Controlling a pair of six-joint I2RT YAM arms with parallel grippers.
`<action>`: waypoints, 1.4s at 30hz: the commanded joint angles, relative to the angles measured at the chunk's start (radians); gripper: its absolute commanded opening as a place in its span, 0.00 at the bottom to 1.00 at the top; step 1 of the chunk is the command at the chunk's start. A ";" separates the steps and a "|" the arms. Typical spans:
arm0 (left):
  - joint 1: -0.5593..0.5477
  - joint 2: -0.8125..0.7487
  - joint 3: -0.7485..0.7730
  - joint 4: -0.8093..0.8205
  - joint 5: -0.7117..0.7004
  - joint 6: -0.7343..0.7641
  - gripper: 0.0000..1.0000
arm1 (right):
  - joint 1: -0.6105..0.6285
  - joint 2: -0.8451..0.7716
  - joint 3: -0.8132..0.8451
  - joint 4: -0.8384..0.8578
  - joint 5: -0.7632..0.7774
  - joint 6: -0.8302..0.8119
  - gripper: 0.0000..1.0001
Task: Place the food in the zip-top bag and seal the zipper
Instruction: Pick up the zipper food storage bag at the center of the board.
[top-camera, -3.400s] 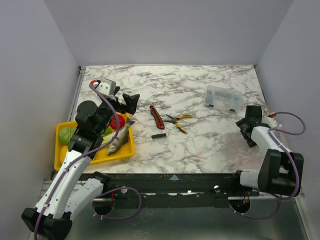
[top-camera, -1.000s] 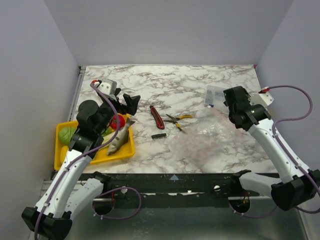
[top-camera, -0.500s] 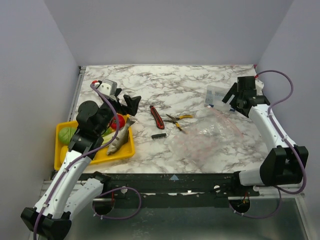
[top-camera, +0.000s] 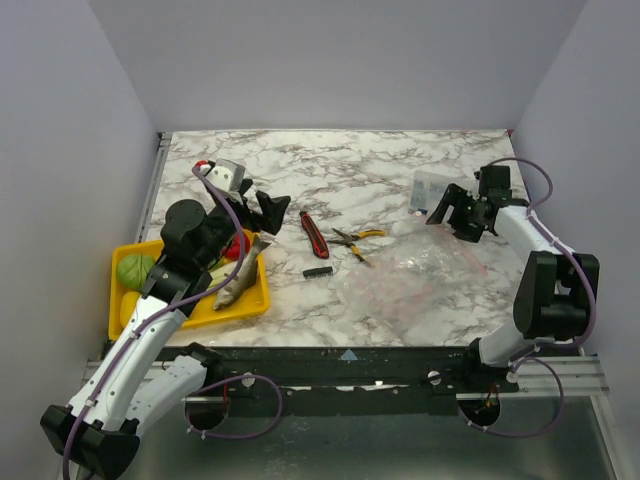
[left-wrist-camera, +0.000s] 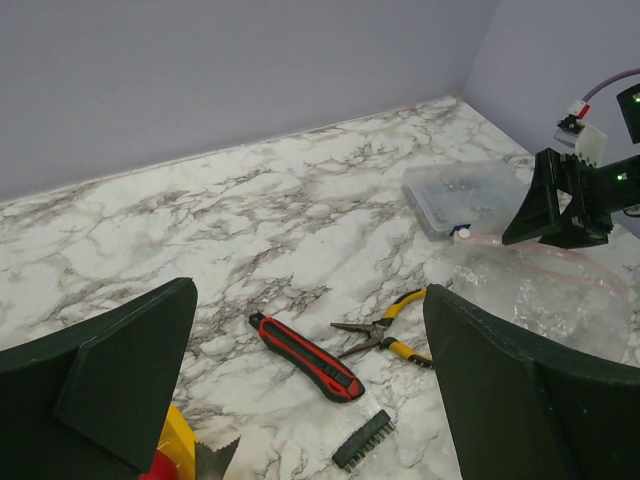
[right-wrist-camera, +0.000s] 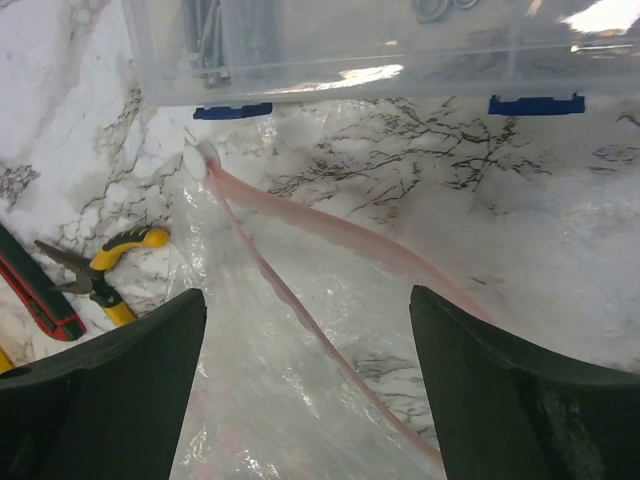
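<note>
At the near-left corner of the worktop (top-camera: 380, 170) the tray (top-camera: 255, 300) is holding the food. The fish (top-camera: 240, 282) is lying along its right side, the tomato (top-camera: 236, 244) is sitting behind it, and a green fruit (top-camera: 133, 270) is resting at the left. Nothing is lying inside the bag (top-camera: 415, 280) yet. It is spreading flat and crumpled toward the near-right part, well apart from the tray. Between them, in the middle, the knife (top-camera: 314, 232), the pliers (top-camera: 356, 243) and a small black strip (top-camera: 318, 271) are lying.

The left hand (top-camera: 263, 208) is hanging over the far-right corner of the tray, its fingers spread wide and gripping nothing. The right hand (right-wrist-camera: 305, 300) is hovering over the bag's far end, near the right edge, also wide open and empty. Under it the zipper (right-wrist-camera: 330, 235) is running from its white slider (right-wrist-camera: 205, 158) in two strands that are parting, so I am judging the mouth to be open. Just beyond, the box (right-wrist-camera: 350, 40) is lying right beside the bag.

The film is lying flat, so I am expecting that the fingers could pinch both lips together and close the mouth, or push the whole bag along the smooth stone. The box is so near that a finger could strike it. The food must cross above the tools, and a loose grip could drop it there.
</note>
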 joint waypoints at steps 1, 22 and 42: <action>-0.007 0.000 -0.011 0.009 0.026 0.001 0.99 | -0.017 0.035 -0.032 0.047 -0.161 -0.045 0.83; -0.008 0.019 -0.010 0.015 0.046 -0.020 0.98 | -0.017 -0.077 0.000 -0.115 -0.193 0.015 0.14; -0.011 0.039 -0.005 0.012 0.072 -0.045 0.99 | -0.016 -0.461 0.380 -0.520 0.368 -0.102 0.00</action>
